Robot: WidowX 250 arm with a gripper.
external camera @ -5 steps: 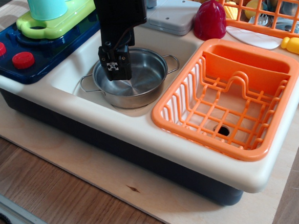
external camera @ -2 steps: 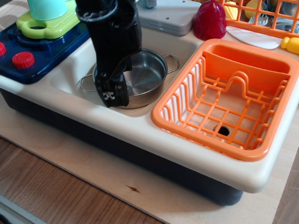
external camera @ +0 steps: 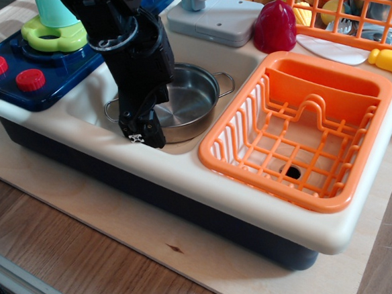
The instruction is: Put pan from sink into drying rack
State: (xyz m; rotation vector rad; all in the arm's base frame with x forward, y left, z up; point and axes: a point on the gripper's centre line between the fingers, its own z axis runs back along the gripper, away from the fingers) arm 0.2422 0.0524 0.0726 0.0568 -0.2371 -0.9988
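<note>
Task status: not complete, and no transfer stage is finished as far as this view shows. The pan (external camera: 183, 101) sits in the sink (external camera: 92, 100), resting on the basin floor, and the drying rack (external camera: 302, 129) beside the sink holds nothing. The gripper (external camera: 139, 129) is lowered at the pan's near-left rim, close to the sink's front wall, with the arm slanting down from above the sink and covering the pan's left portion. Jaw state: cannot be determined; the fingertips are dark, seen end-on, and merge with the pan rim, so it is unclear whether they are spread, pressed together, or pinching the rim. Judged from position alone, the step in hand is acquisition of the pan at that rim. Remaining steps: secure the grip, lift the pan clear of the sink wall, carry it over the divider to the rack on the sink's far side from the stove panel (external camera: 16, 72), and set it down on the slatted floor. Pan description: round, shallow, polished stainless steel, with a reflective interior showing radial brush marks. One thin wire loop handle projects toward the rack; a second projects on the opposite side, partly behind the gripper. The pan appears level and empty.
</note>
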